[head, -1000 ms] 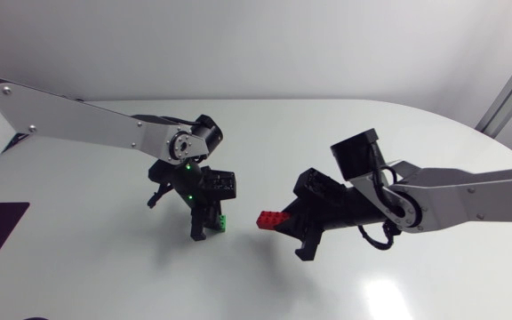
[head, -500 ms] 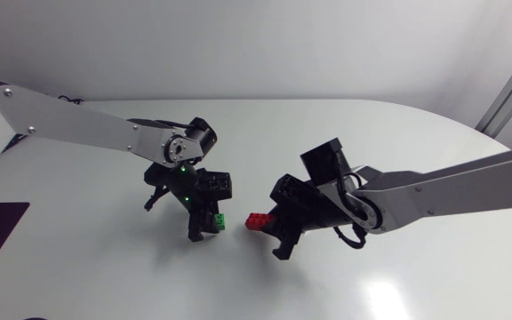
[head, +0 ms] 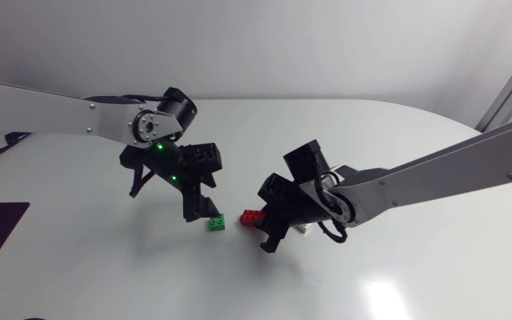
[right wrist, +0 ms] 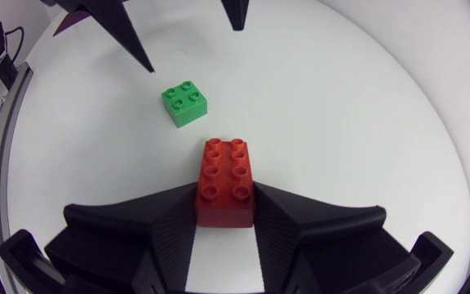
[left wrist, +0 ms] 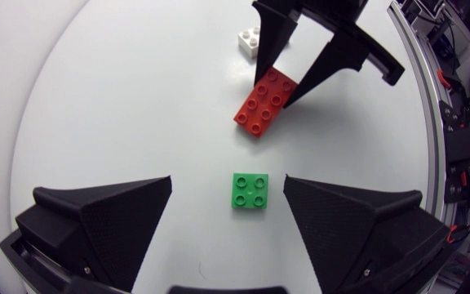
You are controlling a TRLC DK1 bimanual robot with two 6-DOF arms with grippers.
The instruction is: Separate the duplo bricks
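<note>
A small green brick [head: 215, 222] lies alone on the white table [head: 105, 267]. My left gripper [head: 201, 210] hangs open just above and behind it. In the left wrist view the green brick [left wrist: 250, 190] sits on the table below the gap of the left gripper [left wrist: 227, 180], touching neither finger. My right gripper [head: 261, 220] is shut on a red two-by-four brick [head: 252, 217], a short way right of the green one. The right wrist view has the red brick [right wrist: 226, 180] clamped in the right gripper [right wrist: 226, 194], with the green brick [right wrist: 185, 103] ahead of it.
A small white brick [head: 306, 228] lies on the table under my right arm's wrist, also seen beyond the red brick as the white brick [left wrist: 249, 39]. The tips of the left gripper's fingers [right wrist: 133, 45] show beyond the green brick.
The left gripper has opened, left the green brick on the table, and lifted back to the left. The right arm has carried the red brick leftward, closer to the green one.
</note>
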